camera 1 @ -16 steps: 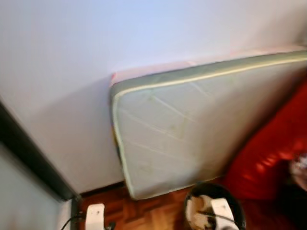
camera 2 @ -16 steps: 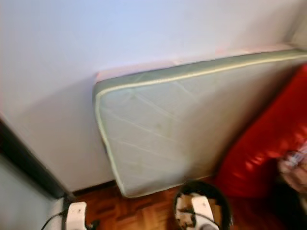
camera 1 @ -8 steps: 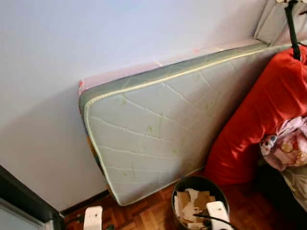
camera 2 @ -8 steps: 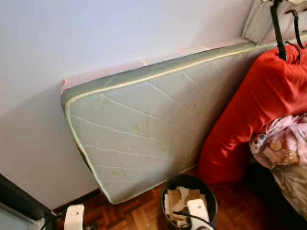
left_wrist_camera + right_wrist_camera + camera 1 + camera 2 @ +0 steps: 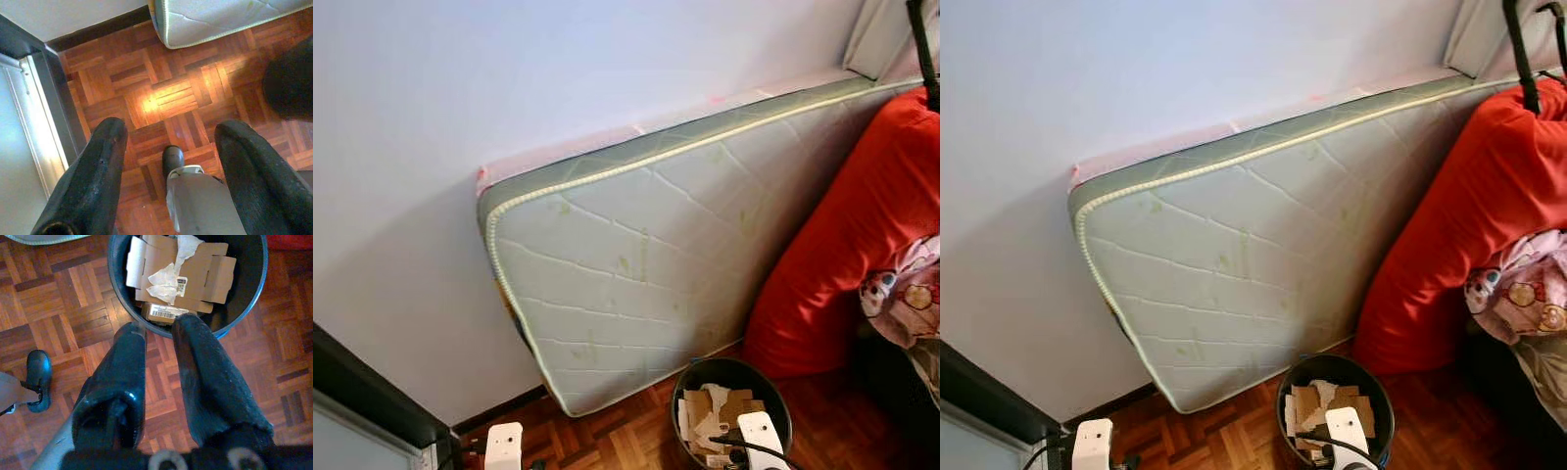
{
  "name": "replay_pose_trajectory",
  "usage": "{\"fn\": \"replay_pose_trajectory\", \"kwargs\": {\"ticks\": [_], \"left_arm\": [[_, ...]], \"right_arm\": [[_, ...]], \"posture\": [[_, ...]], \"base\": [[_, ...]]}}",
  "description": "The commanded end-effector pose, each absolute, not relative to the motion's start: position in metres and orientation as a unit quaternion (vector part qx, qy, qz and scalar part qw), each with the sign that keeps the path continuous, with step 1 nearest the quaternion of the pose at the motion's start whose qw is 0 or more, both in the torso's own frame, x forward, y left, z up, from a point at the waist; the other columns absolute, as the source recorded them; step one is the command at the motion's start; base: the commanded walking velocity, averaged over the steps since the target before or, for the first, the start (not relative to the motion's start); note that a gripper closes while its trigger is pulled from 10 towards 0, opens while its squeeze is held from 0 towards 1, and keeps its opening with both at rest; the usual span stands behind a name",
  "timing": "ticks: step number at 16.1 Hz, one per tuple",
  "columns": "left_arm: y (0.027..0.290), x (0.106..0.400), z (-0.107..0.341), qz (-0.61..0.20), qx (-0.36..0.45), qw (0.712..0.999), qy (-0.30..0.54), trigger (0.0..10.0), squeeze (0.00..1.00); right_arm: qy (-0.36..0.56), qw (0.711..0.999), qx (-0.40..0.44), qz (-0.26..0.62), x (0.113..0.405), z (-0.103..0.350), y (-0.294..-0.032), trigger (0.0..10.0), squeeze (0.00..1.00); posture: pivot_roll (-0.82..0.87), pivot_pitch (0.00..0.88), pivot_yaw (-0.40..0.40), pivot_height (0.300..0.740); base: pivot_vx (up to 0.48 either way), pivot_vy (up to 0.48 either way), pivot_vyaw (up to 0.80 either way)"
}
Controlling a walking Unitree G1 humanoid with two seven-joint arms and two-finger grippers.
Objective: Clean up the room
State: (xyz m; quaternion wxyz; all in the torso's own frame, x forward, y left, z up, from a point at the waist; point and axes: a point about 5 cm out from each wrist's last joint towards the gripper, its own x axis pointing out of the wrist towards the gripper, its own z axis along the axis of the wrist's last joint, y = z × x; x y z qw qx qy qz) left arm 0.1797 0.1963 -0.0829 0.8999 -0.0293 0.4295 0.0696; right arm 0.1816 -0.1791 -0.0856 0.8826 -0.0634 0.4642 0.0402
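The bin (image 5: 244,298) is the thing you have in front of you for this cleaning job. It stands on the wood floor (image 5: 171,93), just below the lower edge of the mattress (image 5: 646,264) and beside the red cushion (image 5: 852,235). Inside lie flattened cardboard (image 5: 195,269), crumpled white paper (image 5: 168,276) and a small box with a barcode label (image 5: 164,311). I judge this content to be light and not fragile; the cardboard is stiff but bends easily, the paper is soft and will crush under the fingers. The bin itself looks like thin dark plastic, so probably light and a bit slippery. If you must lift it, take the rim at the near side, one finger inside and one outside; the wall there is bare.

Your right gripper (image 5: 159,340) hangs just over the near rim, fingers a little apart with only a narrow gap, holding nothing. Your left gripper (image 5: 168,142) is wide open and empty, above bare floor near the dark door frame (image 5: 54,103), with the robot's foot (image 5: 172,159) below it.

The mattress leans on its long side against the white wall (image 5: 509,88). It is large and floppy, not a thing for two thin fingers. At the right edge a pink printed cloth (image 5: 1523,289) lies on the cushion; it is soft and can be pinched anywhere.
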Motion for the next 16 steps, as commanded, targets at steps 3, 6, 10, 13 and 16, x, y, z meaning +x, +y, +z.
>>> {"fn": "replay_pose_trajectory", "kwargs": {"ticks": [3,6,10,13,16], "left_arm": [[0.2359,0.1712,-0.0804,0.093,0.006,0.883,0.460,10.0,0.00],[0.2367,0.1712,-0.0801,0.086,0.017,0.883,0.461,10.0,0.00],[0.2363,0.1706,-0.0804,0.087,0.018,0.883,0.461,10.0,0.00],[0.2354,0.1712,-0.0804,0.087,0.015,0.883,0.461,10.0,0.00],[0.2350,0.1717,-0.0803,0.090,0.012,0.883,0.460,10.0,0.00]], "right_arm": [[0.424,0.900,0.080,-0.068,0.1920,-0.0743,-0.2148,10.0,0.00],[0.425,0.899,0.080,-0.068,0.1913,-0.0749,-0.2137,10.0,0.00],[0.428,0.897,0.077,-0.071,0.1899,-0.0756,-0.2149,10.0,0.00],[0.432,0.896,0.074,-0.070,0.1901,-0.0754,-0.2161,10.0,0.00],[0.428,0.898,0.069,-0.069,0.1916,-0.0743,-0.2171,10.0,0.00]], "posture": [[-0.08,0.000,0.066,0.740],[-0.09,0.000,0.070,0.740],[-0.09,0.000,0.065,0.740],[-0.09,0.000,0.055,0.740],[-0.08,0.000,0.050,0.740]], "base": [[0.000,0.000,0.00],[0.000,0.000,0.00],[0.000,-0.376,0.00],[0.000,-0.404,-0.73],[0.000,-0.404,-0.26]]}}
